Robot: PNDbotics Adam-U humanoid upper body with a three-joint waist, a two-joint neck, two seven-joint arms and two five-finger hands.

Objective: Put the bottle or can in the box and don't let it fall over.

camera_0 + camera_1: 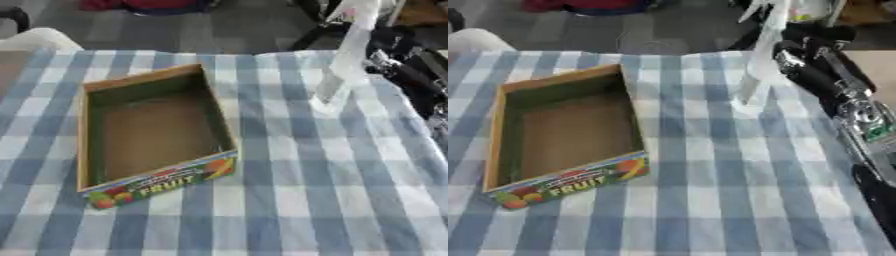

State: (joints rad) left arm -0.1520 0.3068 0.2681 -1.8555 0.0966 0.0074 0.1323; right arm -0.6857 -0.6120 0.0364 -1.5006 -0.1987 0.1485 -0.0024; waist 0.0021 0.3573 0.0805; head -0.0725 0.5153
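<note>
Looking through my left eye, the clear bottle (pixel 343 65) sits tilted at the desk's (pixel 289 200) far right, well apart from the empty fruit box (pixel 153 132). Through my right eye, my right hand (pixel 798 55) is beside it; its fingers do not clasp it. Placing remains undone.

You have one open cardboard box with a fruit-printed front panel (pixel 153 137) at about nine o'clock on the one blue-and-white checked tablecloth (pixel 297 200). You have one clear plastic bottle (pixel 343 65), at about two o'clock from the box. One black-and-silver right arm (pixel 833 85) comes in at two o'clock. No can shows in either view.
</note>
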